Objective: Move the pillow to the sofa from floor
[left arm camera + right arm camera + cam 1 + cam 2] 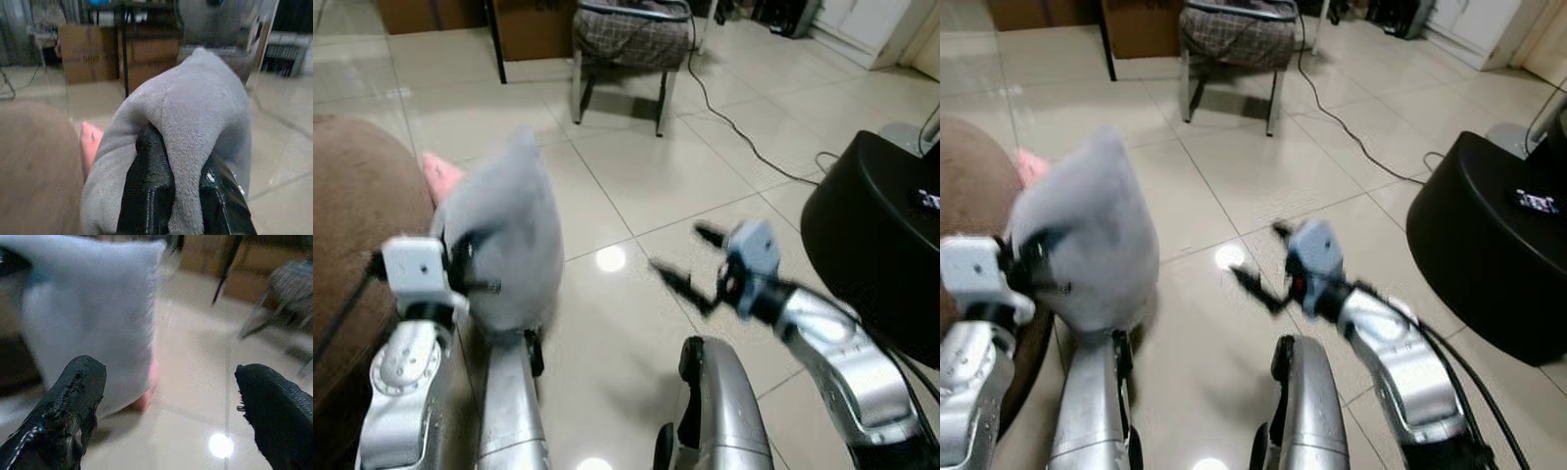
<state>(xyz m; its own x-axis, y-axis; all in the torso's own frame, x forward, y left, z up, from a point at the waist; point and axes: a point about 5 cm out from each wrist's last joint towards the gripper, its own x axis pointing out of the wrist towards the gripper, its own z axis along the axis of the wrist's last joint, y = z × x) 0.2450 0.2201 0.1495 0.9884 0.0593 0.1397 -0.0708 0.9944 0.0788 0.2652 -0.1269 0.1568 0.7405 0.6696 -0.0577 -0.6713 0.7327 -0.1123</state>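
Presently catalogued, one grey pillow point(504, 240): soft plush cover, plump and rounded, narrowing to a peak at its top, lifted off the floor point(636, 186) and hanging upright beside the sofa point(357, 235). Left hand point(183, 193): two black textured fingers point(149, 188) clamped on a fold of the pillow's fleece, the fabric bulging between them; the pinch on a bunched fold looks chosen because the stuffing is too thick to span whole. Right hand point(690, 259): fingers spread wide, grasping nothing, held out over the floor just right of the pillow and turned toward it, apparently ready to steady it. Sofa: brown, matte upholstery with a rounded arm, at the robot's left and next to the pillow, so the carry seems nearly done, with the set-down remaining. One pink item point(440, 174): small and soft-looking, showing behind the pillow near the sofa edge; identity uncertain. Floor: large pale glossy tiles with thin grout lines, reflecting ceiling lights. One chair point(626, 49): grey metal legs, checked fabric seat, standing well back. One black cable point(734, 127): thin, trailing across the tiles from the chair toward the right. One black rounded object point(876, 240): smooth, dark, at the robot's right, well apart from the pillow.
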